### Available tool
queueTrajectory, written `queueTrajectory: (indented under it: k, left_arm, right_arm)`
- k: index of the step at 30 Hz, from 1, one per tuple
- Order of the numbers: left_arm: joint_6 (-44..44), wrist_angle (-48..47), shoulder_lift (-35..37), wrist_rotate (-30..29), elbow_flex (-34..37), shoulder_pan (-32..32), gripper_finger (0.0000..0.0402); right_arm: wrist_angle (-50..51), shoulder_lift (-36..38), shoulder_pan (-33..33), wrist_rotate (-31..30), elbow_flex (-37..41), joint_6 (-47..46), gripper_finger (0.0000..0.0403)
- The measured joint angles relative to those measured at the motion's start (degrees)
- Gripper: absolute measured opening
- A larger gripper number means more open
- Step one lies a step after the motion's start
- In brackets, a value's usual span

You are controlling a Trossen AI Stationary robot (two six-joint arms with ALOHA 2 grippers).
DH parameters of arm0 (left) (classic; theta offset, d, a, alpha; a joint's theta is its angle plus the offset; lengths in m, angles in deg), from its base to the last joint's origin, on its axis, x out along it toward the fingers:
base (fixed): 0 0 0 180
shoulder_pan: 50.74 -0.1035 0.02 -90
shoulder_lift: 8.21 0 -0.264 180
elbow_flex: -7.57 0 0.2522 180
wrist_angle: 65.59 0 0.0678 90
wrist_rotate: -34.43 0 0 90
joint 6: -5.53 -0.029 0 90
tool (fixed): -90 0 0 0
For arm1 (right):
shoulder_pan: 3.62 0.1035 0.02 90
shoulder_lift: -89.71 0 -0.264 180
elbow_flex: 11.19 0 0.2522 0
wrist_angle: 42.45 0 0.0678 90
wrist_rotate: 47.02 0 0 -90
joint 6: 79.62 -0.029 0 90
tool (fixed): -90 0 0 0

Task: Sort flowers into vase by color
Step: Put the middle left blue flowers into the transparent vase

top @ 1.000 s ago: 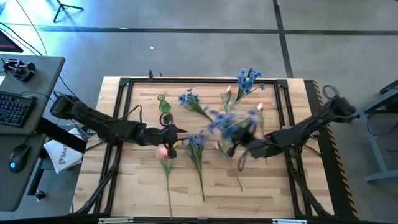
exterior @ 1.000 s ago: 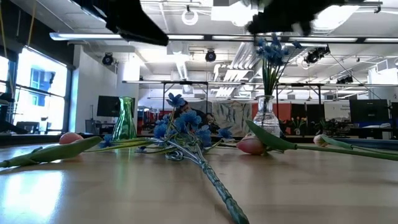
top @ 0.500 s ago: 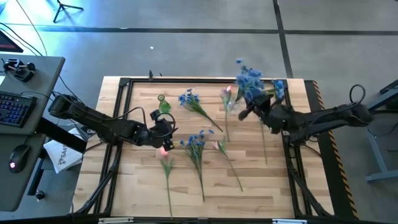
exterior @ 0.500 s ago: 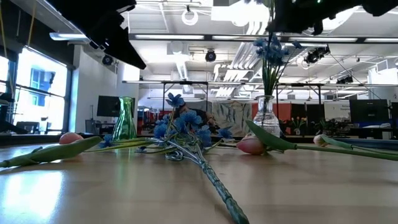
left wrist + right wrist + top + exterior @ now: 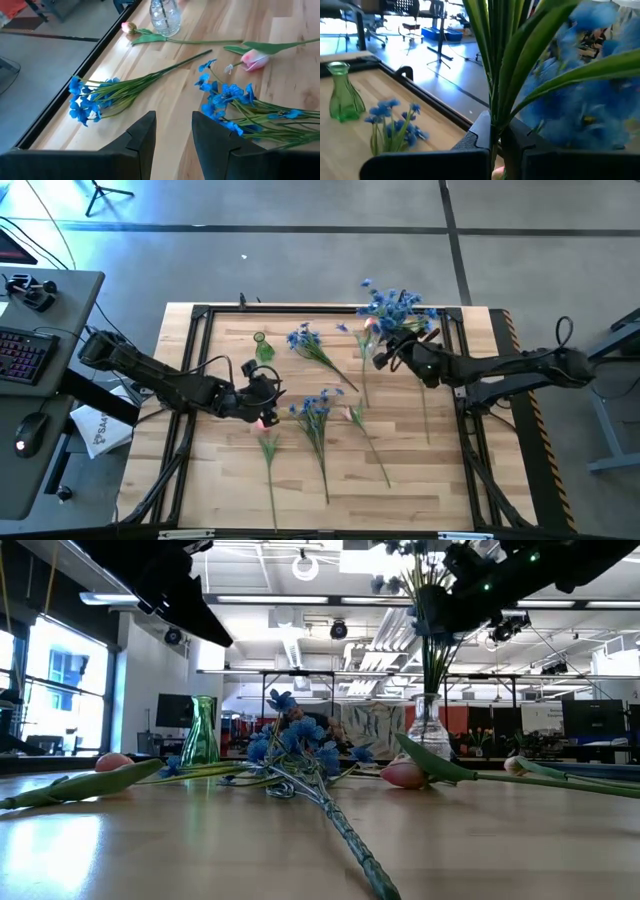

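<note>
My right gripper (image 5: 384, 360) is shut on a blue-blossomed flower (image 5: 395, 305), held high over the far side of the table by the clear vase (image 5: 428, 726), which holds blue flower stems (image 5: 434, 665). My left gripper (image 5: 264, 398) is open and empty above a pink tulip (image 5: 266, 423) left of centre. A green vase (image 5: 262, 346) stands at the far left. Two blue flowers (image 5: 305, 340) (image 5: 318, 406) and more pink tulips (image 5: 355, 416) (image 5: 418, 352) lie flat on the table. My right gripper pinches the flower's bundle of green stems (image 5: 493, 117) between its two fingers. The leaves and blue blossoms (image 5: 592, 102) spread beyond the fingers. The flower is lifted clear of the table. Its lower end is hidden by the gripper.
A black frame (image 5: 200, 315) runs round the wooden table. In the left wrist view the blue flowers (image 5: 87, 97) (image 5: 227, 97) and a pink tulip (image 5: 252, 60) lie ahead of the fingers. A desk with keyboard and mouse (image 5: 30, 350) stands left of the table.
My right gripper has risen from the table's middle and gone toward the far edge and the clear vase, carrying the blue flower, which has swung round so its blossoms now lie over the far edge. My left gripper has stayed over the pink tulip and tipped downward.
</note>
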Motion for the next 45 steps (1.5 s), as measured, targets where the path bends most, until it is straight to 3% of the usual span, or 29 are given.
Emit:
queueTrajectory:
  k: [11, 22, 27, 35, 40, 43, 45]
  left_arm:
    - [0.02, 0.14, 0.00, 0.00, 0.00, 0.09, 0.0115]
    - [1.01, 0.11, 0.00, 0.03, 0.00, 0.09, 0.0115]
    - [1.03, 0.10, 0.00, 0.07, 0.00, 0.07, 0.0115]
    - [1.03, 0.10, 0.00, 0.15, 0.00, 0.07, 0.0115]
    - [1.03, 0.10, 0.00, 0.20, 0.00, 0.07, 0.0115]
    - [1.03, 0.13, 0.00, 0.20, 0.00, 0.07, 0.0115]
    - [1.03, 0.13, 0.00, 0.19, 0.00, 0.07, 0.0115]
  right_arm:
    - [5.39, -1.68, -0.24, 0.08, -0.04, -10.65, 0.0017]
    - [16.36, -1.15, -4.02, 13.52, -0.07, -20.62, 0.0174]
    - [24.60, 1.93, -5.81, 18.03, -0.07, -25.50, 0.0216]
    - [32.47, 9.29, -5.88, 23.62, -0.08, -27.51, 0.0223]
    - [40.62, 12.46, -5.87, 34.72, -0.08, -30.46, 0.0224]
    - [38.05, 11.67, -4.19, 38.80, 1.41, -29.74, 0.0224]
    - [31.25, 10.09, -2.34, 38.95, 3.25, -27.03, 0.0224]
